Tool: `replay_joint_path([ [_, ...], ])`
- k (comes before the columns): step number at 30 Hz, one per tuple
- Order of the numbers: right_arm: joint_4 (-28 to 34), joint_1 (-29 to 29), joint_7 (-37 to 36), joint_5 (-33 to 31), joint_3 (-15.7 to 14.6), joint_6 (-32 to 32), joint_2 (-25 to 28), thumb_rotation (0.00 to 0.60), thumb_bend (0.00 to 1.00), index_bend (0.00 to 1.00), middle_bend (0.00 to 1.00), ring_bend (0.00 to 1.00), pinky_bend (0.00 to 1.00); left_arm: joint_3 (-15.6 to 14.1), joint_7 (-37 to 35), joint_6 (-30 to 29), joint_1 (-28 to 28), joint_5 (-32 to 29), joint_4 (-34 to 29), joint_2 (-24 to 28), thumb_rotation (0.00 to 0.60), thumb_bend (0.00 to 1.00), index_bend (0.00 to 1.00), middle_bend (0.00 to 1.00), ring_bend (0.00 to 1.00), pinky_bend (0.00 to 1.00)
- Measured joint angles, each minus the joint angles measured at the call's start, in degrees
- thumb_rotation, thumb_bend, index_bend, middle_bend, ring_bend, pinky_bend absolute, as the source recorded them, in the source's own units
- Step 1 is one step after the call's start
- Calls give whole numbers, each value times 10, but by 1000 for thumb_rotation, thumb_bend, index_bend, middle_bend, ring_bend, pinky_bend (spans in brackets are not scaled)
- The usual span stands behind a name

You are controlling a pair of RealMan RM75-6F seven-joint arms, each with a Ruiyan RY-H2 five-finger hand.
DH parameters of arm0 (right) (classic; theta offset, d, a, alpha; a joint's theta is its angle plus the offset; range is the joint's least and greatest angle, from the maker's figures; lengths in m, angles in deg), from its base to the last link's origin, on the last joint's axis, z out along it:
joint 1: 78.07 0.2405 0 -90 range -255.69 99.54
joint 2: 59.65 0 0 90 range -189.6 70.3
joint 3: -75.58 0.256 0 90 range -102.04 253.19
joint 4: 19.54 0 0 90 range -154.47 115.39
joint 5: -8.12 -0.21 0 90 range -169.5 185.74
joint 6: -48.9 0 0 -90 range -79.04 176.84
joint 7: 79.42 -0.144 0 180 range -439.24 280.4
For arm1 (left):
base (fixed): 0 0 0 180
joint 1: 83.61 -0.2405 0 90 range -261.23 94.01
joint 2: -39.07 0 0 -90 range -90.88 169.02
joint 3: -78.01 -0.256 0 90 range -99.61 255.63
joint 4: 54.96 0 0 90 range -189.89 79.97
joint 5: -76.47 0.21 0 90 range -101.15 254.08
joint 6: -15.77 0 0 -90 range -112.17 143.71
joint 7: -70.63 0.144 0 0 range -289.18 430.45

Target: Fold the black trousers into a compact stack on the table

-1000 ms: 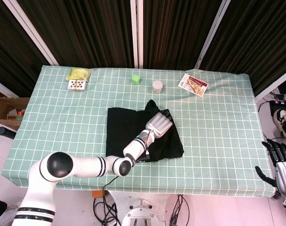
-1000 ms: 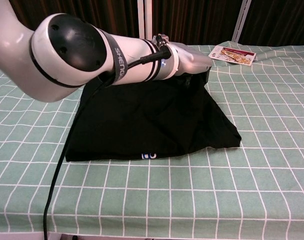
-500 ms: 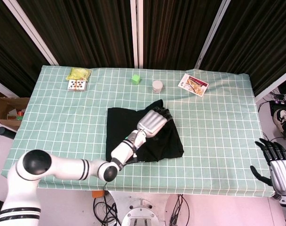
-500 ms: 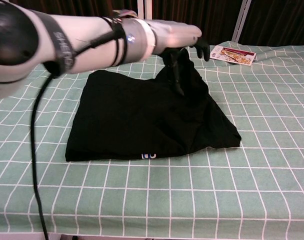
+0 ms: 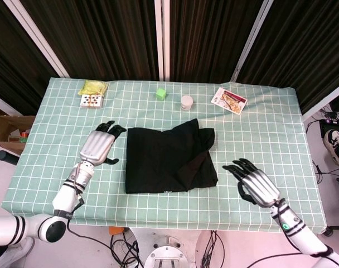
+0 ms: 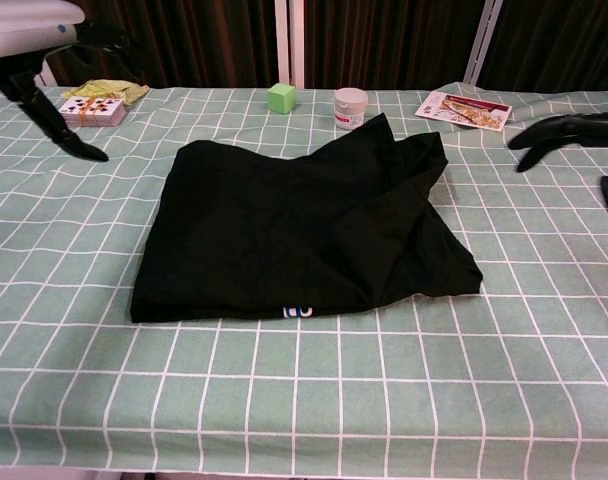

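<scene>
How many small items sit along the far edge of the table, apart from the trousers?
5: a yellow-green bag and a card pack far left, a green cube and a white jar mid-table, a printed packet right. None seems hidden.

A green-and-white checked cloth [image 5: 258,128] covers the worktop. Along its far edge sit a yellow-green crumpled bag [image 5: 93,86] with a box of playing cards [image 5: 91,100] just in front of it, a small green cube [image 5: 161,94], a white lidded jar [image 5: 187,102] and a printed packet [image 5: 229,100] lying flat. Dark curtains [image 5: 102,33] hang behind. A cardboard box [image 5: 8,129] stands on the floor at the left.
</scene>
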Motion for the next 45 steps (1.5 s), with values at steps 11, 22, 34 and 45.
replay_joint_path([
  [11,-37,223,113,-160,99,-262,-149,600,851,152,210,109,131,-17,-25,-25,-69,60,0,8,600,89,191,198,80,166],
  [22,-97,270,219,-261,72,-299,-207,600,853,152,256,108,116,-13,-45,-6,-100,87,24,6,600,89,191,198,80,166],
  [34,-12,177,202,-194,-12,-153,-93,600,793,151,259,109,116,10,-52,16,-113,103,49,-12,600,89,191,197,80,166],
  [45,-30,138,119,-125,-56,-100,-66,600,788,150,260,140,115,27,-36,33,-115,103,49,-22,600,89,192,197,80,166],
])
